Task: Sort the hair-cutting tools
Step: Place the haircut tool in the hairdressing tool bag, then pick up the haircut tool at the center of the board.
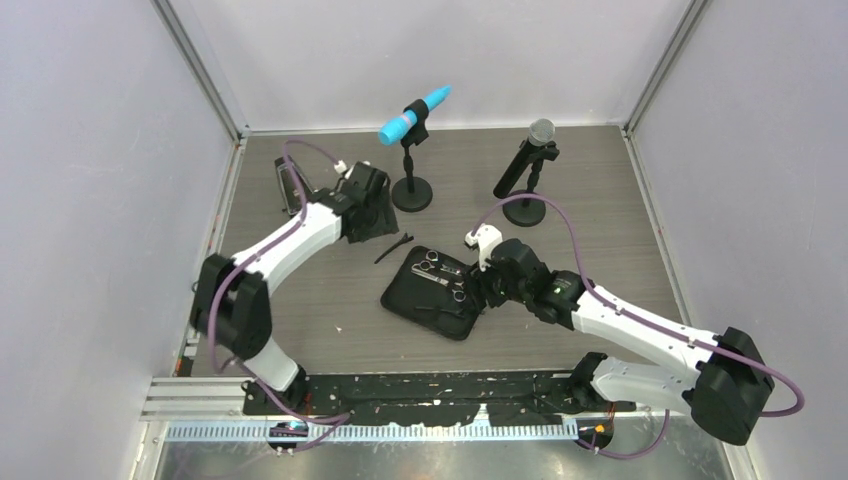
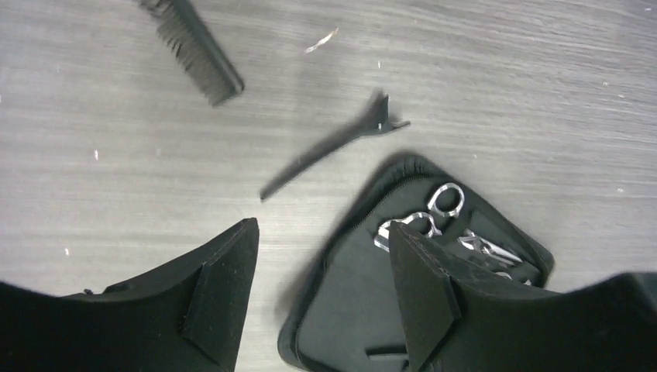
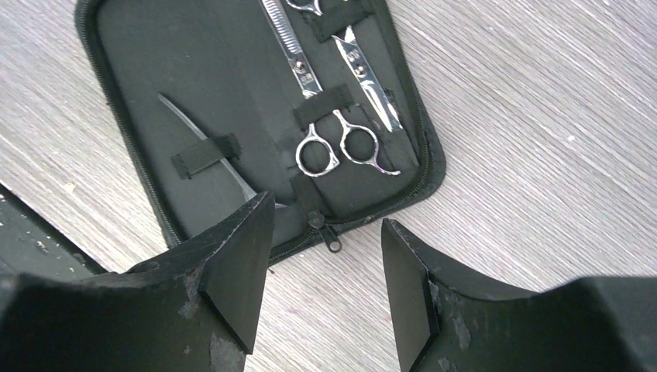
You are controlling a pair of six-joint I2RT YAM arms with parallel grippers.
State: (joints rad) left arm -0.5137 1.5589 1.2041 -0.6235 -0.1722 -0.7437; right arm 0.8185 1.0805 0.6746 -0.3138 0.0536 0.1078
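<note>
Mid-sort, by the look of it: counting both scissors [image 3: 341, 147] strapped inside the open case [image 3: 132, 70], ring handles plain in the right wrist view. Reading the thin dark sliver tucked under a strap [image 3: 205, 155] beside them as one hair clip [image 3: 180, 116], though hard to be sure against the black lining. Finding the other clip [image 2: 333, 147] out on the table [image 2: 116, 194], just beside the case's edge, and the comb [image 2: 197, 50] further off, well apart from the case. Seeing the left gripper [image 2: 321, 287] spread wide and empty, hovering near the loose clip and the case corner; right gripper [image 3: 325, 271] likewise released, holding nothing, poised over the zip pull [image 3: 329, 242]. Judging the loose clip as next up — calls for lowering the left gripper over its thin body, fingers astride, pinching low against the table, since flat and likely to skid. Then the comb — long, so better grabbed mid-length.
</note>
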